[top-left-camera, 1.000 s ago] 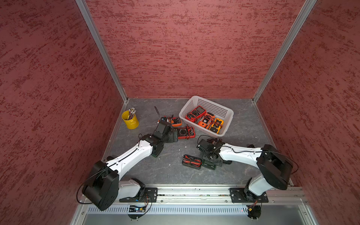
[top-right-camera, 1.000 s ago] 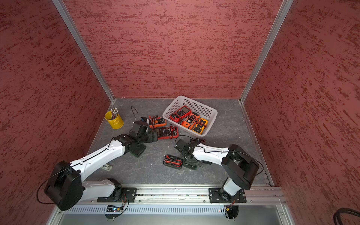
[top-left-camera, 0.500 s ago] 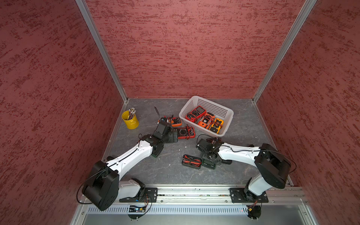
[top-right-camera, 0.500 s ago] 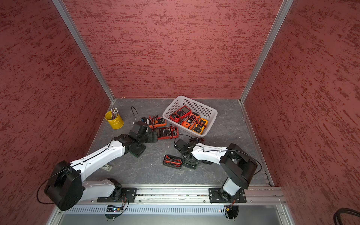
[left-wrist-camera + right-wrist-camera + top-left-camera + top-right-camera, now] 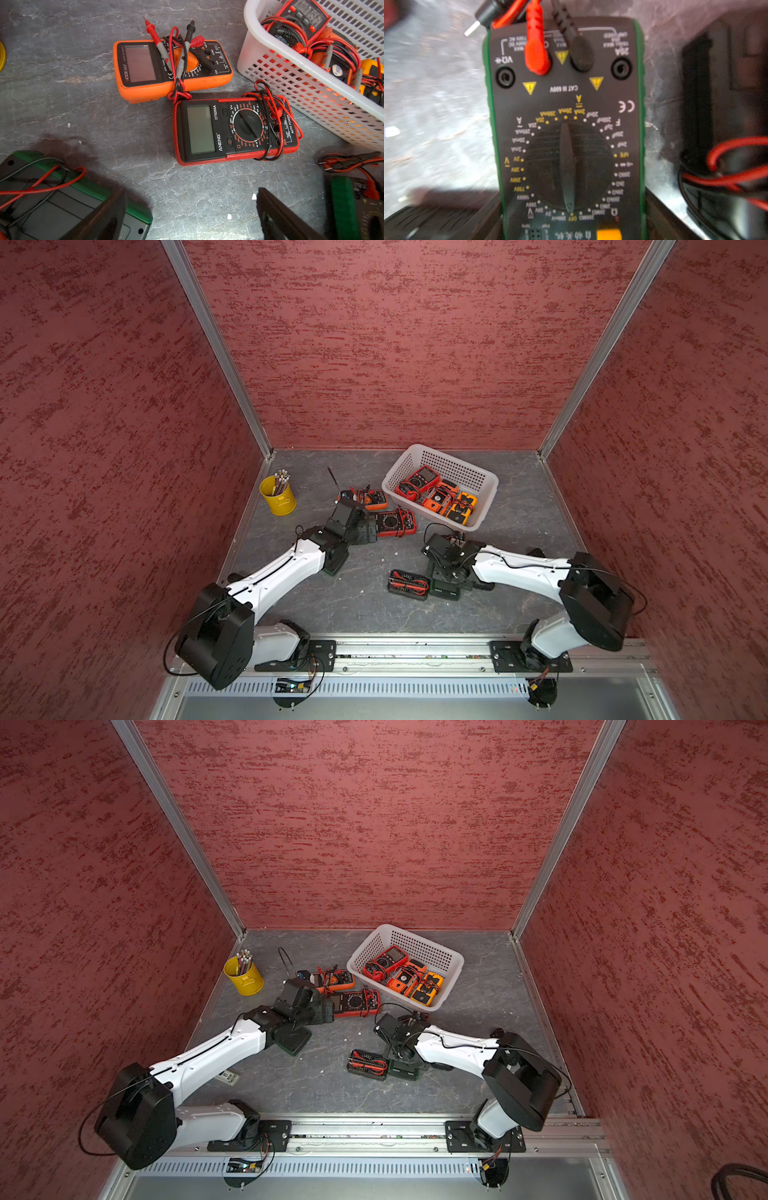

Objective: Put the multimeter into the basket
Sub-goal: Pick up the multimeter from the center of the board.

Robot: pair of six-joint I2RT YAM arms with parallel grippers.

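Three meters (image 5: 438, 497) already lie in the white basket (image 5: 455, 468) at the far right, so the job looks partly done; four more sit out on the table (image 5: 374, 614). The right gripper (image 5: 572, 197) has its jaws pressed against both long sides of the green multimeter (image 5: 566, 128), on the near side of the basket and apart from it. I cannot tell whether it is off the table. The right wrist view shows that clamp plainly, while in both top views the wrist covers it. The left gripper (image 5: 191, 193) hangs spread and empty, short of the red multimeter (image 5: 234, 131). The orange multimeter (image 5: 170, 68) lies beyond, and a second green multimeter (image 5: 68, 199) is mostly hidden under the arm from above.
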